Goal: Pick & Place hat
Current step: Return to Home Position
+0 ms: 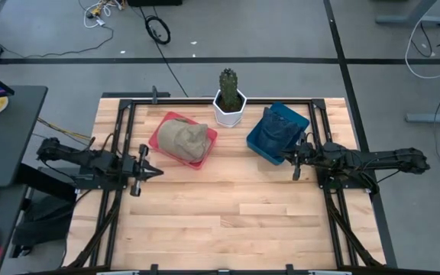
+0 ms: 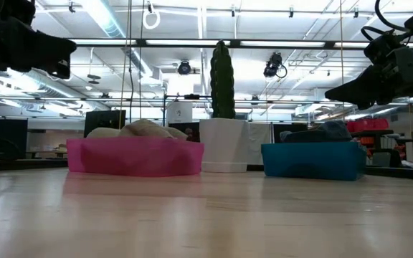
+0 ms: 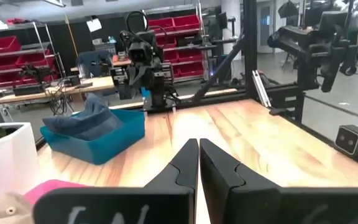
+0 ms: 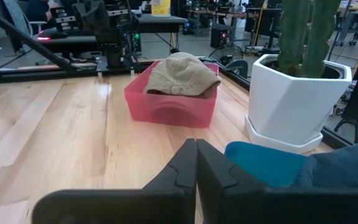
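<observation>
Toward the back of the surface (image 1: 235, 221), the brown cap (image 1: 183, 138) lies heaped inside the red bin (image 1: 156, 139), its crown rising above the rim. It looks placed, with nothing left loose on the wood. Beside it stand a potted cactus (image 1: 229, 103) and a blue bin (image 1: 255, 145) holding a denim hat (image 1: 281, 126). The left gripper (image 1: 156, 172) hangs just off the red bin's near corner, fingers pressed together and empty; the right gripper (image 1: 287, 157) hangs just beside the blue bin, likewise closed on nothing — both clear of the bins, which I judge suits arms parking once the sorting is done.
</observation>
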Controlling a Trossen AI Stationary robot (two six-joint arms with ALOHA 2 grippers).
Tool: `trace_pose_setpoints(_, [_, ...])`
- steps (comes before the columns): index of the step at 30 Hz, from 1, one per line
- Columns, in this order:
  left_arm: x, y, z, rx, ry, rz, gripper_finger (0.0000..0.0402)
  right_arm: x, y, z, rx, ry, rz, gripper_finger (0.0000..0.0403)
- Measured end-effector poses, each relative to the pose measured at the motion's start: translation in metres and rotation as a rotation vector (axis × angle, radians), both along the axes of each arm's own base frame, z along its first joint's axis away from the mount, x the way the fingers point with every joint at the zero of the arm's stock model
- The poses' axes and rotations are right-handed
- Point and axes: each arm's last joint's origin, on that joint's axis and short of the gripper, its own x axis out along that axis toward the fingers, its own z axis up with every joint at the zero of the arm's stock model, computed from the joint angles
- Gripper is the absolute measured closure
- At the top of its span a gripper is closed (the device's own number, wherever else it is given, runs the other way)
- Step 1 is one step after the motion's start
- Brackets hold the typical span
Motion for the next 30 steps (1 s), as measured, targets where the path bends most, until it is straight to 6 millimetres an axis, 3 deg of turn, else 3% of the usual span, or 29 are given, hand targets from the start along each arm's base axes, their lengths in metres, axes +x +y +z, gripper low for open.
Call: trace_pose_setpoints(30, [0.0017,-0.0004,-0.0008,-0.101,0.020,0.001,0.0383,0.0000,0.0000,0.0000,0.000,0.000,0.000,0.0394])
